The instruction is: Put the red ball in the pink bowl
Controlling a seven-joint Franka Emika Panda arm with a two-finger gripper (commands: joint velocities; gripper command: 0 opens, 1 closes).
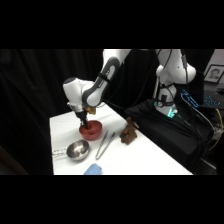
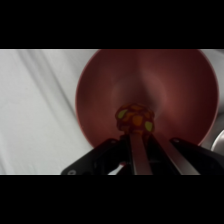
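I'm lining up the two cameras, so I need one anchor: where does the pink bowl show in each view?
Side view: the pink bowl sits left of centre on the white table, right under the gripper, behind the steel bowl.
Wrist view: it fills the upper right, holding the red ball near the fingers.
Shared landmark: the gripper over the bowl.

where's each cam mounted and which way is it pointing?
Side view: fixed beside the table, looking across and down; shows most of the arm, base upper right, gripper over the pink bowl.
Wrist view: on the wrist, looking down past the fingers into the pink bowl at the red ball.
Shared: bowl, gripper.
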